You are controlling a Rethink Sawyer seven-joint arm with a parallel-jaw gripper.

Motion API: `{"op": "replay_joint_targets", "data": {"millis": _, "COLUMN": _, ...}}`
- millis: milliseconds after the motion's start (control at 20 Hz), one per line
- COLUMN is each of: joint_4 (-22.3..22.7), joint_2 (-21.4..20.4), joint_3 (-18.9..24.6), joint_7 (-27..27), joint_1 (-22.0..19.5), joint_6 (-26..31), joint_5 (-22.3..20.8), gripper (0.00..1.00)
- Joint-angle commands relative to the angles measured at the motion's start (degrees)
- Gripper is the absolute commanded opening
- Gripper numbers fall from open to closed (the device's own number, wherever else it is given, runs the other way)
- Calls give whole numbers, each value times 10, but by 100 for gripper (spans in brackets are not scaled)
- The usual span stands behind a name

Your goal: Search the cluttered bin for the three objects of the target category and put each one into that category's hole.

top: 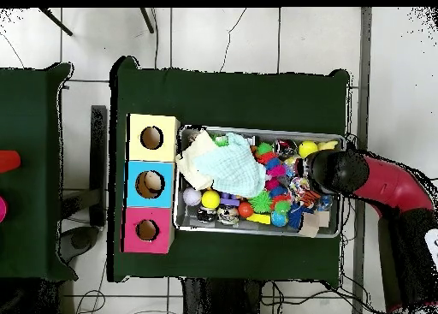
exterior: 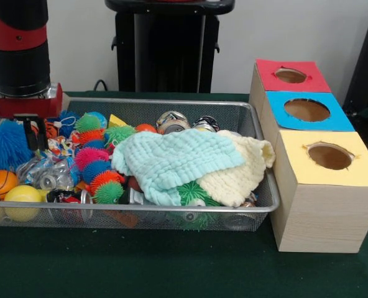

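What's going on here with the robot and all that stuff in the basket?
A red and black arm has its pincer lowered into one end of a wire bin packed with spiky balls, smooth balls and cans. Two cloths, one mint and one cream, lie over the other end. Beside that end is a wooden box with red, blue and yellow holes. Whether the pincer holds anything can't be seen.

Cut off at the top edge: arm (exterior: 17,49). Buried under mint cloth (exterior: 174,158) and cream cloth (exterior: 243,171): much of the bin (exterior: 268,202). Masked by toys: end effector (exterior: 32,139) tips, stance unreadable. Overhead, hidden beneath the arm.
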Motion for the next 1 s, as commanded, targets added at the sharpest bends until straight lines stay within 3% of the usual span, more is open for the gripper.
{"op": "replay_joint_targets", "data": {"millis": 50, "joint_4": 4, "joint_2": 11, "joint_3": 47, "joint_7": -24, "joint_1": 2, "joint_6": 29, "joint_5": 10, "gripper": 0}}
{"op": "replay_joint_targets", "data": {"millis": 450, "joint_4": -13, "joint_2": 37, "joint_3": 54, "joint_7": -34, "joint_1": 1, "joint_6": 14, "joint_5": 2, "gripper": 0}}
{"op": "replay_joint_targets", "data": {"millis": 500, "joint_4": -11, "joint_2": 38, "joint_3": 56, "joint_7": -34, "joint_1": -1, "joint_6": 13, "joint_5": 4, "gripper": 100}}
{"op": "replay_joint_targets", "data": {"millis": 1000, "joint_4": 0, "joint_2": 50, "joint_3": 66, "joint_7": -14, "joint_1": -13, "joint_6": -9, "joint_5": 16, "gripper": 100}}
